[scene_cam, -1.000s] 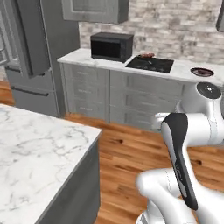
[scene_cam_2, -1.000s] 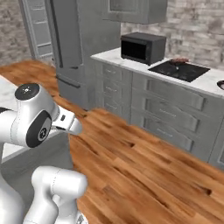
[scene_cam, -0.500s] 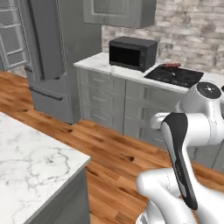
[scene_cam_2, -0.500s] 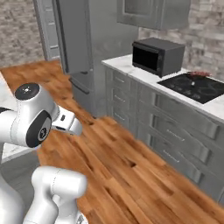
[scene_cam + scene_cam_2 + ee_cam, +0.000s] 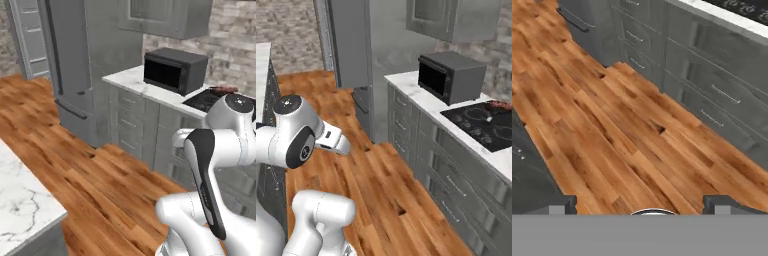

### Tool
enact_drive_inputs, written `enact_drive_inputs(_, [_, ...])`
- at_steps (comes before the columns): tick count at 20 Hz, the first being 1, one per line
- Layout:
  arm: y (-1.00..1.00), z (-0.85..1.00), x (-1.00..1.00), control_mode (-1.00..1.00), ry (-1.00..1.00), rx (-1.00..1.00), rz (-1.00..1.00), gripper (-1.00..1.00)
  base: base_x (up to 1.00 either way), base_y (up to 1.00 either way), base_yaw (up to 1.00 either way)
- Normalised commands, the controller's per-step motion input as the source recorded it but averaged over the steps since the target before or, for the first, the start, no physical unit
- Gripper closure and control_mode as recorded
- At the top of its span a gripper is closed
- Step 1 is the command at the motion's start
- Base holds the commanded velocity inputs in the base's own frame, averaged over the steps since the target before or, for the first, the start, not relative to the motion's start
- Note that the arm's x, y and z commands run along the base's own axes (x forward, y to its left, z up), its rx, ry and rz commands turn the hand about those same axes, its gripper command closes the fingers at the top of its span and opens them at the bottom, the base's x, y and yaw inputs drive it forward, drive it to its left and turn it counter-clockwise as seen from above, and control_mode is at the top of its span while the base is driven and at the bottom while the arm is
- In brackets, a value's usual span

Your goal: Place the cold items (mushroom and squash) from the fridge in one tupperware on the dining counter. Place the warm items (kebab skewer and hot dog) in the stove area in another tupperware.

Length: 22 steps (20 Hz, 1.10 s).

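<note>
The grey fridge (image 5: 75, 70) stands with its doors open, but the mushroom and squash are hidden. To its right, a black stove (image 5: 483, 125) is set into the white counter. A small reddish-brown item (image 5: 223, 90) lies on the stove, too small to tell whether it is the kebab skewer or the hot dog. The same item (image 5: 503, 104) appears at the right edge of the right base view. My gripper (image 5: 644, 207) hangs open over the wooden floor, with nothing between its fingertips (image 5: 562, 204). The tupperware is out of view.
A black microwave (image 5: 174, 70) sits on the counter between fridge and stove. Grey drawer fronts (image 5: 712, 75) run below that counter. A marble dining counter corner (image 5: 22, 210) juts in at the lower left. Open wooden floor (image 5: 386, 185) lies between the two.
The base has moved: the whole scene has slid right and grown closer, with the fridge and microwave now larger. The arm keeps its pose and the gripper stays open.
</note>
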Motion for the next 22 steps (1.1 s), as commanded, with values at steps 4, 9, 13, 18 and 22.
enact_drive_inputs(4, [0.00,0.00,0.00,1.00,0.00,0.00,0.00,-1.00,0.83,-0.44,0.48])
enact_drive_inputs(9, [0.00,0.00,0.00,1.00,0.00,0.00,0.00,-1.00,0.85,-0.36,0.52])
enact_drive_inputs(13, [0.00,0.00,0.00,1.00,0.00,0.00,0.00,-1.00,0.87,-0.36,0.52])
enact_drive_inputs(18, [0.00,0.00,0.00,1.00,0.00,0.00,0.00,-1.00,0.99,-0.25,0.42])
enact_drive_inputs(22, [0.00,0.00,0.00,1.00,0.00,0.00,0.00,-1.00,1.00,-0.04,0.19])
